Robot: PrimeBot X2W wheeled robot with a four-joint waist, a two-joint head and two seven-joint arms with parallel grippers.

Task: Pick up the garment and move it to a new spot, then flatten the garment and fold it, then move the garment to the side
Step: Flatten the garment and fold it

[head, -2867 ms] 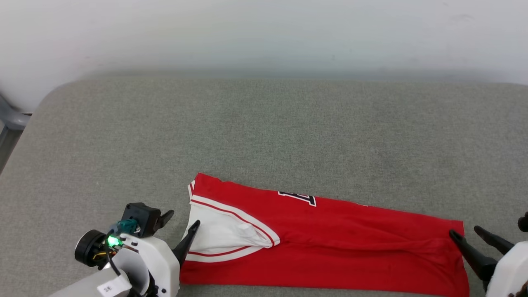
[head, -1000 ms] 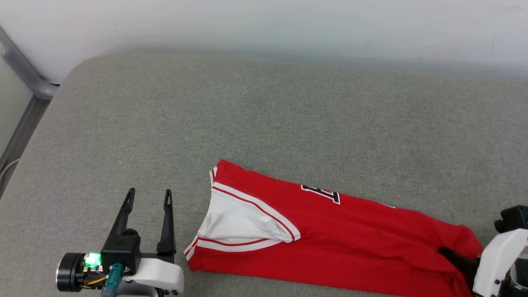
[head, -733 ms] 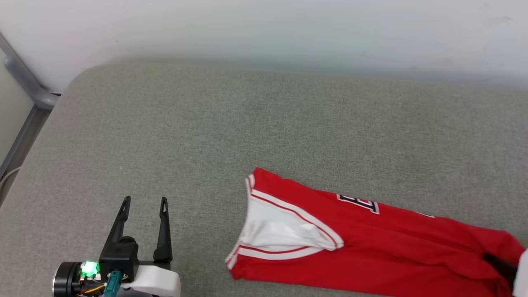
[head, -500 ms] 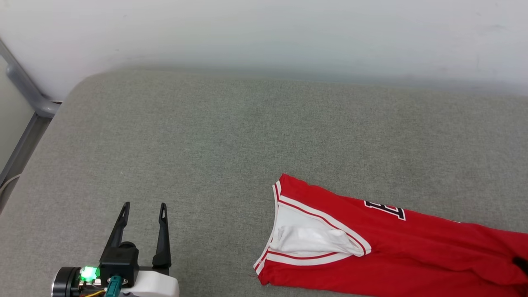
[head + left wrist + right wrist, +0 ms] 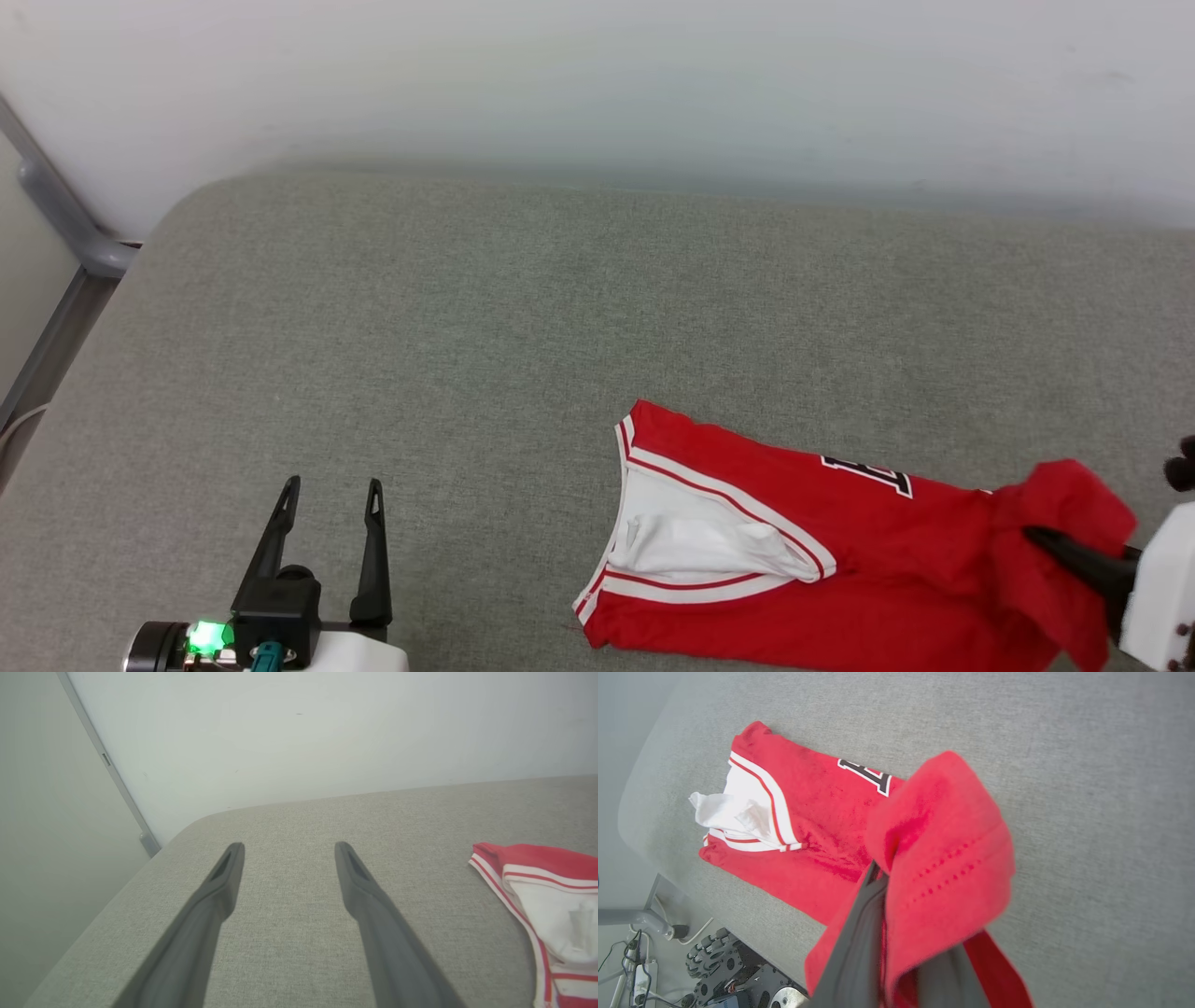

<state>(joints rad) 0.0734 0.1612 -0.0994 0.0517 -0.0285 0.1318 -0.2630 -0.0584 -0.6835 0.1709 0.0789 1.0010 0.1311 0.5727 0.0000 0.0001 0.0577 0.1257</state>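
Observation:
The garment [image 5: 794, 532], a red jersey folded into a long strip with a white sleeve and black lettering, lies at the lower right of the grey cushion [image 5: 467, 327]. My right gripper [image 5: 1036, 537] is shut on the garment's right end and holds that end lifted and curled back toward the left. In the right wrist view the red fabric [image 5: 943, 858] drapes over the fingers [image 5: 859, 933]. My left gripper [image 5: 331, 485] stands open over bare cushion at the lower left, well to the left of the garment. In the left wrist view the garment's sleeve end [image 5: 546, 896] lies right of the open fingers [image 5: 219, 882].
A white wall [image 5: 597, 84] runs behind the cushion. A grey metal post [image 5: 56, 215] stands at the cushion's left edge. The right wrist view shows the robot's wheeled base [image 5: 738, 975] and cables on the floor below the cushion's near edge.
The garment has slid to the right across the cushion, pulled by my right gripper. Its right end has since been lifted and turned back over itself. My left gripper stays open.

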